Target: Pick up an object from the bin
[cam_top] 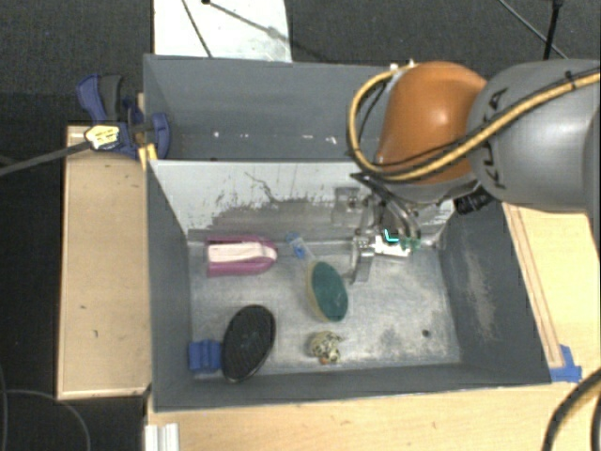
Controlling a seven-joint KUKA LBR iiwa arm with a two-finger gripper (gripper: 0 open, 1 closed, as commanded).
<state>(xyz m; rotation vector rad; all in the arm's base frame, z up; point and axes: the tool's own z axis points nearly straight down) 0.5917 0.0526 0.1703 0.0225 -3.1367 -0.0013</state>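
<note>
I see the gripper (361, 263) low near the middle of the bin (470, 280), under the arm's orange cover (427, 120); I cannot tell whether it is released or clenched. The nearest thing is a dark green oval (329, 291), lying flat just beside it on the side toward the camera-side wall; whether they touch I cannot say. A small blue piece (299, 248) lies near, toward the left wall; a pink block (241, 256) sits further left. A black oval (248, 341) and a blue scrap (204, 355) lie touching in the camera-side left corner; a speckled lump (326, 347) rests by the camera-side wall, near the green oval.
</note>
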